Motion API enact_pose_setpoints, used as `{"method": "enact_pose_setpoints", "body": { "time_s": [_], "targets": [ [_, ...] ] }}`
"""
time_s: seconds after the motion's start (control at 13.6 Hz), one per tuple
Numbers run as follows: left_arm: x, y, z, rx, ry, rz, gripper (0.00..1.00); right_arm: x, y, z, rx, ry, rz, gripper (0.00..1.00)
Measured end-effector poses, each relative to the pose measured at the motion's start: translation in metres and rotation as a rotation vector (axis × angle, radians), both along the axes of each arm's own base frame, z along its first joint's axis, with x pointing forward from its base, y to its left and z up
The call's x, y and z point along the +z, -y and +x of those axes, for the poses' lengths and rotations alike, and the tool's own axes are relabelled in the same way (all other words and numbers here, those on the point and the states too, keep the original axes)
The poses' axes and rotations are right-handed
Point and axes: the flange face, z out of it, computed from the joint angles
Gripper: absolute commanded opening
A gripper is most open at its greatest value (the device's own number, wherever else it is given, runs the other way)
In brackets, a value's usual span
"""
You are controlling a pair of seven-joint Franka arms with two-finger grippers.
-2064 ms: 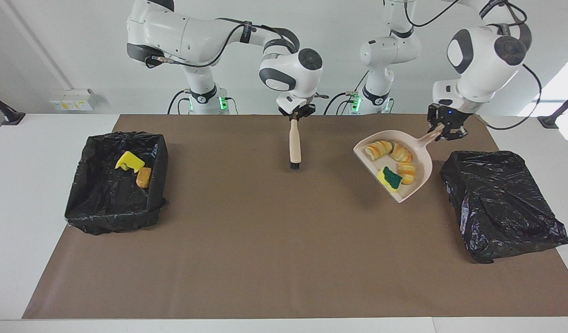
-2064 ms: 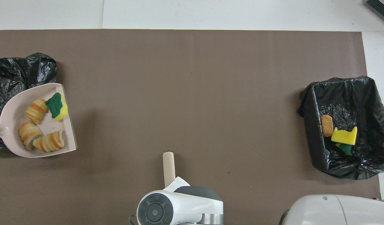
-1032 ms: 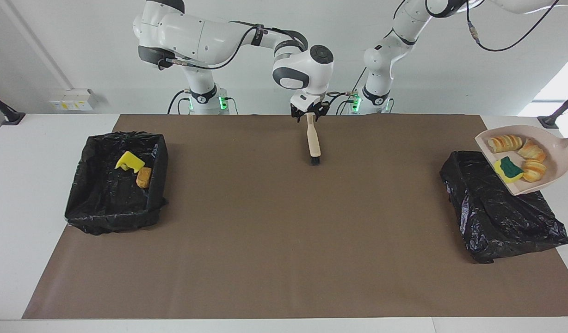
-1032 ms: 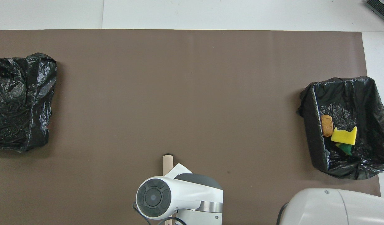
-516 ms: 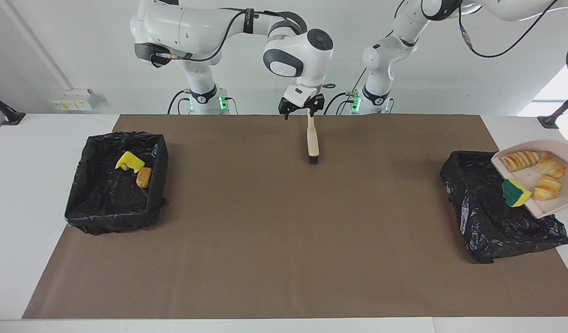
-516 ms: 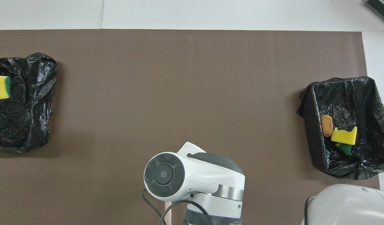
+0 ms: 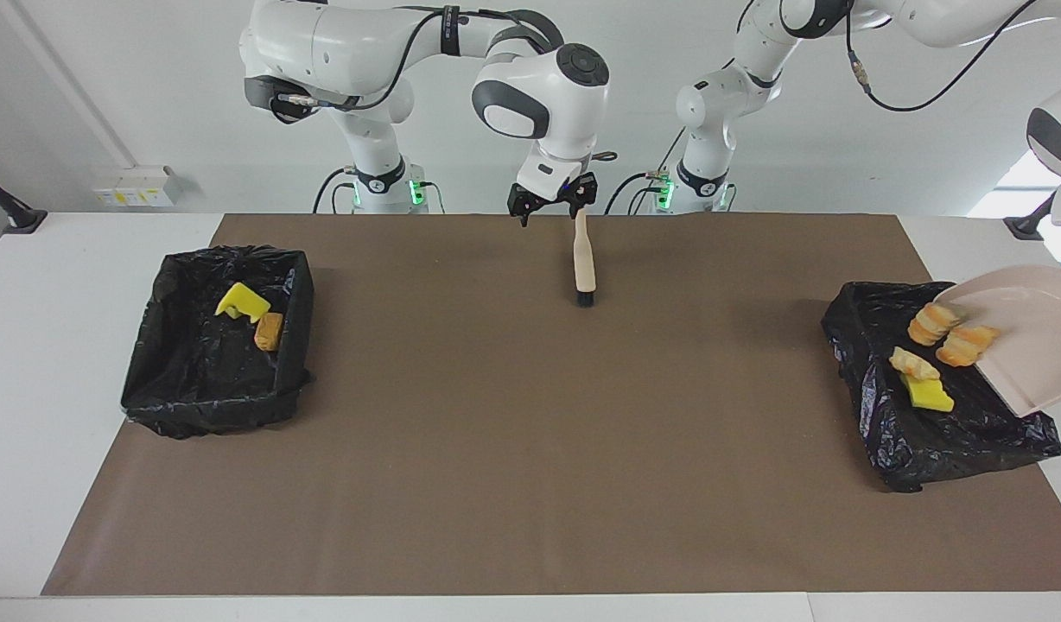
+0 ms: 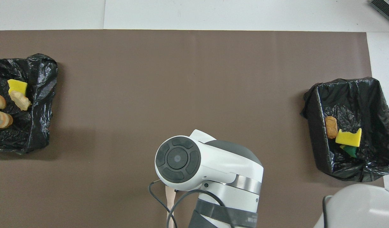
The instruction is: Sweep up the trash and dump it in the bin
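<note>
The beige dustpan point(image 7: 1036, 345) hangs steeply tilted over the black-lined bin point(image 7: 954, 436) at the left arm's end; its handle and my left gripper are out of frame. Two croissant pieces point(image 7: 928, 324) point(image 7: 964, 344) are sliding off its lip. A third croissant piece point(image 7: 915, 363) and a yellow sponge point(image 7: 926, 394) lie in the bin, as the overhead view shows point(image 8: 21, 100) point(image 8: 17, 86). My right gripper point(image 7: 555, 204) is over the mat's edge nearest the robots, open above the beige brush point(image 7: 585, 259).
A second black-lined bin point(image 7: 163, 384) stands at the right arm's end of the table. It holds a yellow sponge piece point(image 7: 241, 301), a green scrap point(image 8: 349, 151) and a brown bread piece point(image 7: 269, 331). A brown mat point(image 7: 530, 432) covers the table.
The dustpan swung out over the bin at the left arm's end and tipped; the sponge and one croissant piece dropped in, and two are sliding off. The right gripper let go of the brush and rose.
</note>
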Motion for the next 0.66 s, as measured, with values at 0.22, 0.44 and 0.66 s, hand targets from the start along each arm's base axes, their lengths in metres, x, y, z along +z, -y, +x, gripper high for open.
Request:
{"method": "enact_pose_setpoints", "body": {
  "time_s": [0.22,0.44,0.66],
  "targets": [
    [-0.001,0.014,0.002,0.004,0.013,0.039,0.00,0.026,0.010,0.020,0.032,-0.015,0.039,1.00],
    [0.009,0.011,0.001,-0.006,0.002,0.131,0.00,0.041,0.027,0.036,0.094,-0.009,0.041,1.00],
    [0.025,0.014,-0.003,0.003,0.034,0.113,0.00,0.053,0.058,0.054,0.143,-0.018,0.050,1.00]
  ]
}}
